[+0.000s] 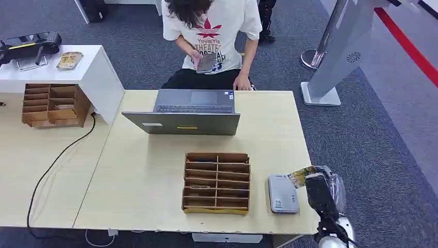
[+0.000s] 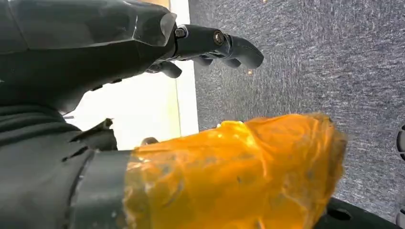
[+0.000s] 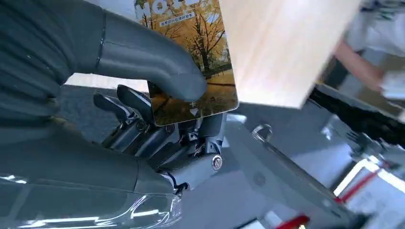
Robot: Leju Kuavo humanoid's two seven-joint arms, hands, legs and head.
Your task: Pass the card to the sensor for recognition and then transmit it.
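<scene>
Card (image 3: 196, 57) is pinched by the right hand (image 3: 157, 109), thumb pressed on its printed face, and held just beside the grey sensor (image 1: 282, 193) at its upper-right corner on the bench (image 1: 144, 170), presumably for reading. Left hand (image 2: 210, 47) hangs released, fingers apart, holding nothing.

This looks like an office or a reception-style test area. Grey carpet (image 1: 372, 134) covers the floor, with a red line (image 1: 408, 46) across it. A pale wooden worktop (image 1: 139, 175) carries an open laptop (image 1: 188, 111), a cardboard sorting tray (image 1: 217, 183) and a small grey card reader (image 1: 282, 194). A person (image 1: 212, 36) sits behind it. A grey stand (image 1: 335, 57), perhaps an entrance gate, rises nearby.
</scene>
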